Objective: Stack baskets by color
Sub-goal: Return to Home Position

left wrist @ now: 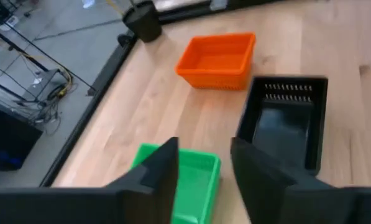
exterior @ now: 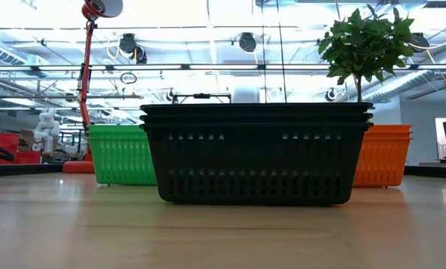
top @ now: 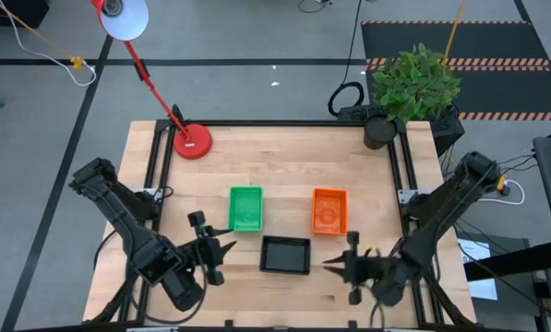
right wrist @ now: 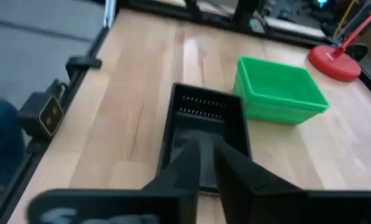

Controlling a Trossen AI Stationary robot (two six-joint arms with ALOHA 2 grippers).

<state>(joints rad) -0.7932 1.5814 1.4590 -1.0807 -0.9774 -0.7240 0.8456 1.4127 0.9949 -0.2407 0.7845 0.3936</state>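
Observation:
Three basket stacks rest on their bottoms on the wooden table. The green baskets (top: pixel 245 208) are left of centre, the orange baskets (top: pixel 329 210) right of centre, and the black baskets (top: pixel 285 254) sit nearer the front edge between them. In the low view the black stack (exterior: pixel 256 153) shows three nested rims, with the green stack (exterior: pixel 122 153) and the orange stack (exterior: pixel 383 155) behind it. My left gripper (top: pixel 227 249) (left wrist: pixel 204 163) hovers open just left of the black stack. My right gripper (top: pixel 330 265) (right wrist: pixel 211 148) hovers shut just right of the black stack (right wrist: pixel 204 121), clear of it.
A red lamp base (top: pixel 193 142) stands at the far left of the table and a black plant pot (top: pixel 379 131) at the far right corner. Dark frame rails (top: pixel 402 175) run along the table's sides. Bare wood lies between the baskets and the far edge.

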